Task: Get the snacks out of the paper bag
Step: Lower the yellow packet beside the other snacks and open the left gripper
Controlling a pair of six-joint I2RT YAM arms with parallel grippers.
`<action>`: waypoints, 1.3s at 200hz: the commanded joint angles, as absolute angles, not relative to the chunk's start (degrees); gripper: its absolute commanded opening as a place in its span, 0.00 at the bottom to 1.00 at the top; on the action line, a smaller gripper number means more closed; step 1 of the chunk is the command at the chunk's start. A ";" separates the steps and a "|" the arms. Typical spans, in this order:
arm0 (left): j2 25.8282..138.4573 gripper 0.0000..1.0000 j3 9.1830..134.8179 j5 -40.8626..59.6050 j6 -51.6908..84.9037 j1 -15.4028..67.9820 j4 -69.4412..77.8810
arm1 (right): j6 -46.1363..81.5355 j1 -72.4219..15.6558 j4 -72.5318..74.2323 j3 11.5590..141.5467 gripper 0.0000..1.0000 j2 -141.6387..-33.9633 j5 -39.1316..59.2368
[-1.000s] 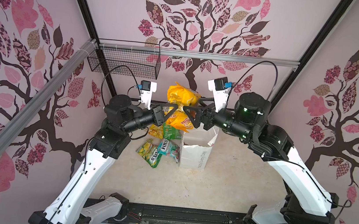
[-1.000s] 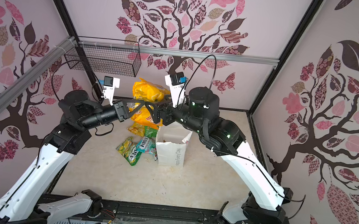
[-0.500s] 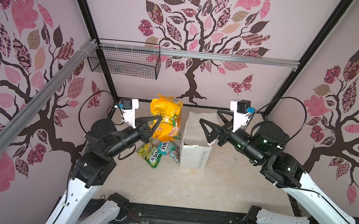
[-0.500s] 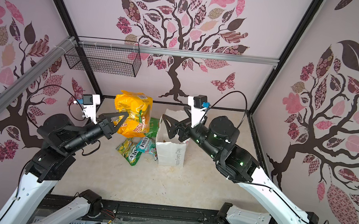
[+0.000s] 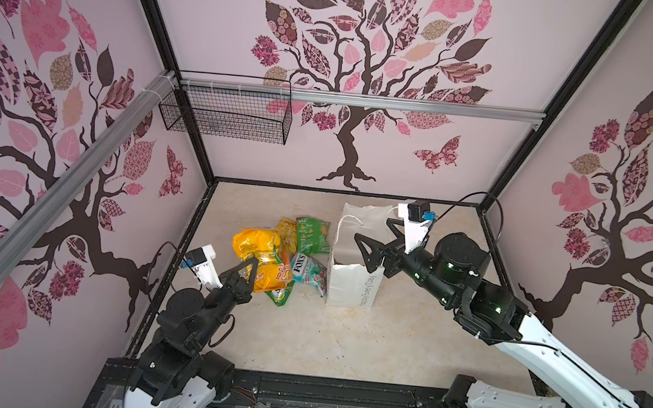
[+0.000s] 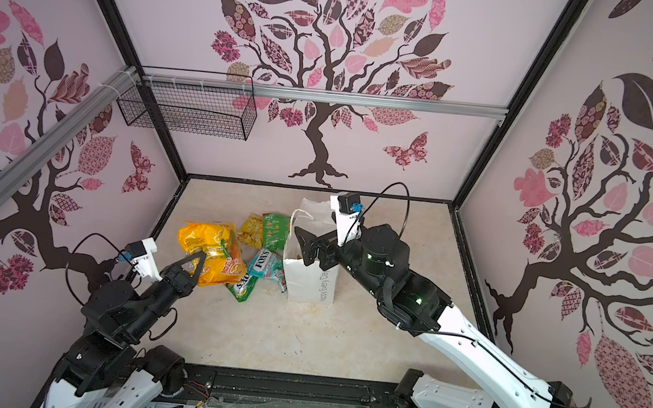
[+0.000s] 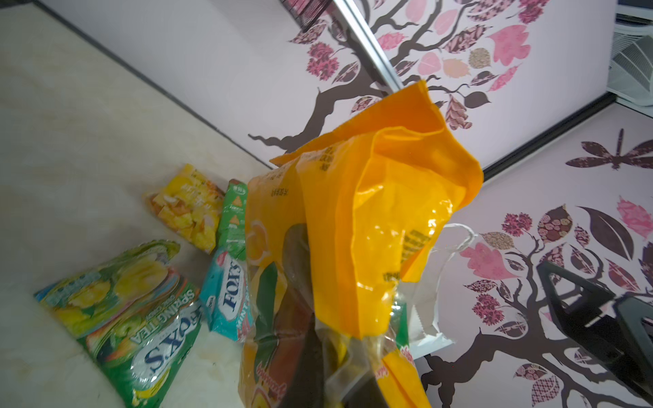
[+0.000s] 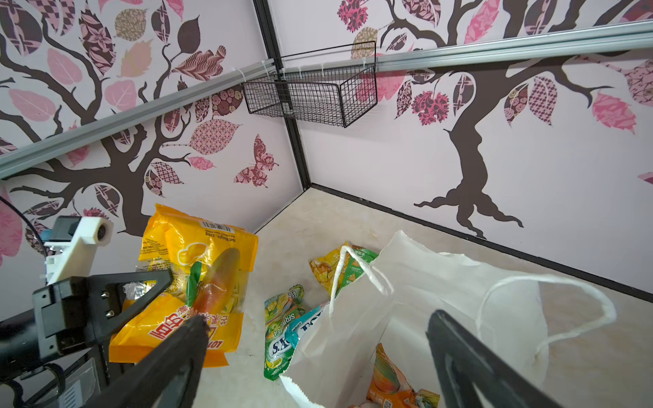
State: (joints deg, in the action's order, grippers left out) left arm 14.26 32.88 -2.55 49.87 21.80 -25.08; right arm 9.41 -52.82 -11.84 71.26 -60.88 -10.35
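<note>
**Item 1.** Left end effector (image 5: pixel 252 264): clamped on the larger yellow-orange packet (image 5: pixel 259 247), gripping it around its middle. In the left wrist view you see the crinkled foil rising well past the grip. The packet's lower edge is clear of the tabletop (image 5: pixel 301 336).

**Item 2.** Right end effector (image 5: pixel 363 253): jaws spread wide, poised over the open mouth of the paper bag (image 5: pixel 352 289).

**Item 3.** Paper bag: upright, right of the tabletop's middle, with grey lettering on the side facing the arms' bases. In the right wrist view you will find one orange packet (image 8: pixel 388 385) lying at its bottom.

**Item 4.** Loose snacks, on the tabletop left of the bag:
- The yellow packet (image 5: pixel 287 232) and green packet (image 5: pixel 311 234) lie side by side at the far end.
- The teal-red FOX'S packet (image 5: pixel 306 272) lies nearer the arms' bases, just beside the bag's side.
- The green-yellow FOX'S packet (image 5: pixel 278 296) lies nearest the arms' bases. In both top views the held packet partly covers it.

**Item 5.** Black wire basket (image 5: pixel 225 118): hung on the metal rail (image 5: pixel 411 105) at the rear left corner, well apart from the snacks.
</note>
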 commanded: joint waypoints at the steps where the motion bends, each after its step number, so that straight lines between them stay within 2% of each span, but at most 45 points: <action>1: 9.75 0.00 28.06 -6.71 60.26 22.00 -21.17 | 9.84 -53.00 -11.42 70.86 1.00 -61.01 -10.77; 93: -0.32 0.00 11.91 -13.16 78.29 21.98 -25.01 | 10.98 -52.98 -12.92 67.19 1.00 -58.54 -11.90; 138: 1.61 0.00 11.79 -15.70 83.08 21.99 -31.29 | 10.96 -52.99 -13.08 67.37 1.00 -58.55 -11.87; 188: 5.29 0.00 9.17 -12.93 87.54 21.97 -29.30 | 11.01 -52.96 -13.64 67.84 1.00 -58.67 -11.85; 232: 7.63 0.36 13.47 -15.32 81.79 22.06 -31.83 | 11.26 -52.91 -13.80 68.44 1.00 -59.11 -11.63; 260: 9.63 0.55 17.62 -18.64 79.38 21.99 -35.92 | 11.20 -52.91 -13.60 69.22 1.00 -59.29 -11.75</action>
State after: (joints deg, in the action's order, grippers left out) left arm 8.62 11.88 -15.18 82.78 21.80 -33.82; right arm 10.72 -52.82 -13.06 66.48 -59.96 -10.94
